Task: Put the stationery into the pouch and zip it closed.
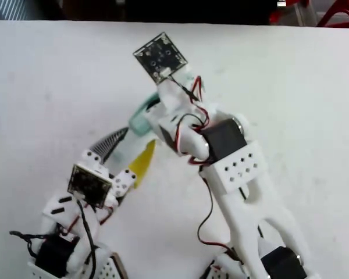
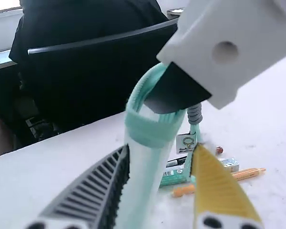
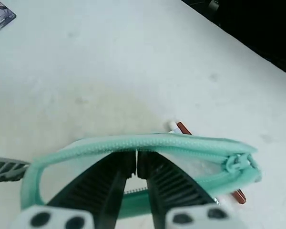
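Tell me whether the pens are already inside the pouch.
No, the pens lie on the table, outside the pouch.

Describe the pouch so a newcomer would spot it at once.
On the white table, look where the two arms meet. The pouch is held there, its rim pinched by the right gripper. Unlike the thin orange pencils lying beside it, it is a mint-green bag edged by a zip.

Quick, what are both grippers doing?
Left gripper: open, jaws astride the mint-green fabric zip pouch.
Right gripper: shut on that pouch's zipper edge.
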Motion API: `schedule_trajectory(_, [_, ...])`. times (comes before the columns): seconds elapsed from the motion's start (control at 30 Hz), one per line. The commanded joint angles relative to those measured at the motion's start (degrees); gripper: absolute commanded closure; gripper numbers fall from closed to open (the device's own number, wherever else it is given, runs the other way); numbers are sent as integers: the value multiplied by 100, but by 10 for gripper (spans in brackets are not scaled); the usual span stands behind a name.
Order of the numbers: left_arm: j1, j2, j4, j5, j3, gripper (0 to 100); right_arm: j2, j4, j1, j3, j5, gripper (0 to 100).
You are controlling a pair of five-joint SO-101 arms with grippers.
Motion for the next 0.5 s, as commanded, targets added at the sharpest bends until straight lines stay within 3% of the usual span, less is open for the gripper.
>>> schedule_trajectory(0.0, [13,4,-413,-105,114,751,-57,-110,-75,-141,0,981])
schedule_trajectory(0.23, [-1147,4,-633,-53,343,740,-57,-22,-75,-132,9,981])
schedule_trajectory(0.47, [-804,13,-686,-79,316,722,-57,-22,-189,-114,9,981])
